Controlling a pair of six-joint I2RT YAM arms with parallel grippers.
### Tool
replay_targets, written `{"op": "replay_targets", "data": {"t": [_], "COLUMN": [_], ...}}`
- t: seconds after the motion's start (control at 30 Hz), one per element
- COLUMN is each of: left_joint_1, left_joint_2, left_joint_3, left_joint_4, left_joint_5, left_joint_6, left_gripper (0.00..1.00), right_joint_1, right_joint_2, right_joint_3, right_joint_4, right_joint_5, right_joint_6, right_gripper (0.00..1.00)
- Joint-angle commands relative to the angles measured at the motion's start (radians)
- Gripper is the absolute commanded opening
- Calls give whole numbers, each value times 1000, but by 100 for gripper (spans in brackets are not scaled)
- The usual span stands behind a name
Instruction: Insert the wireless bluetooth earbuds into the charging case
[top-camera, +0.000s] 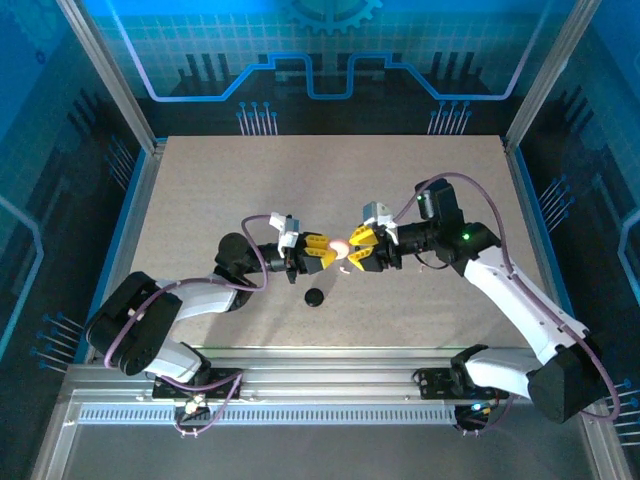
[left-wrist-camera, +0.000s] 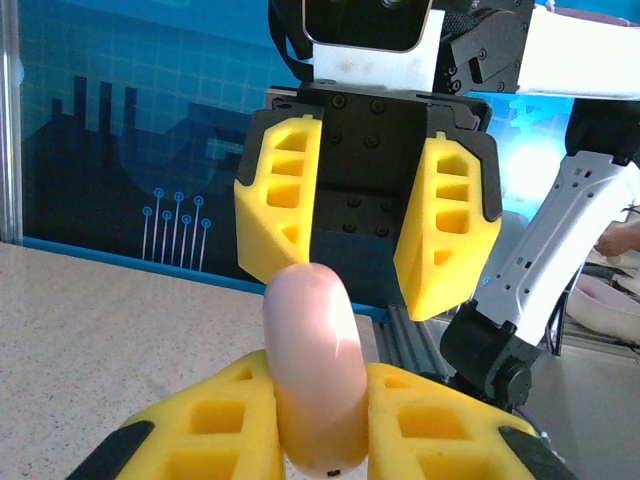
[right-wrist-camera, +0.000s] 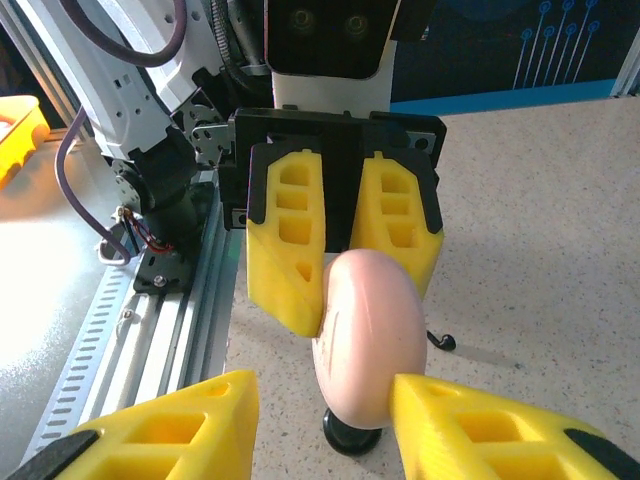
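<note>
Left end effector (top-camera: 322, 250): clamped on the pink case body (left-wrist-camera: 315, 370), holding it on edge above the bench (top-camera: 200, 190).
Right end effector (top-camera: 353, 251): fingers apart either side of that body, not gripping.
Black cap (top-camera: 315, 297): on the bench, off.
Small dark bit (right-wrist-camera: 443, 342): on the bench, possibly an earbud.
Progress: seemingly early; all insertion left.

Seen from above, two arms reach inward from their bases at the near tabletop (top-camera: 200, 180) edge and meet tip to tip near the middle. The left arm (top-camera: 190, 300) lies low with its elbow bent, its tool (top-camera: 325, 250) pointing right, yellow fingers (left-wrist-camera: 210, 430) clamped in a grip. The right arm (top-camera: 510, 290) arches over, its tool (top-camera: 358, 251) pointing left, yellow fingers (right-wrist-camera: 180, 430) spread apart.
</note>
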Motion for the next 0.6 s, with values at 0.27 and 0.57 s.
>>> {"op": "replay_targets", "data": {"t": [0.27,0.57], "left_joint_1": [-23,-24], "left_joint_2": [-35,-41], "left_joint_3": [11,26], "left_joint_4": [41,30], "left_joint_5": [6,12], "left_joint_6": [36,41], "left_gripper": [12,12], "right_joint_1": [16,6], "right_joint_2": [-21,-63], "right_joint_3": [42,38], "right_joint_4": [-93,-128], "right_joint_5": [119,140], "right_joint_6": [-82,-104], "right_gripper": [43,44]}}
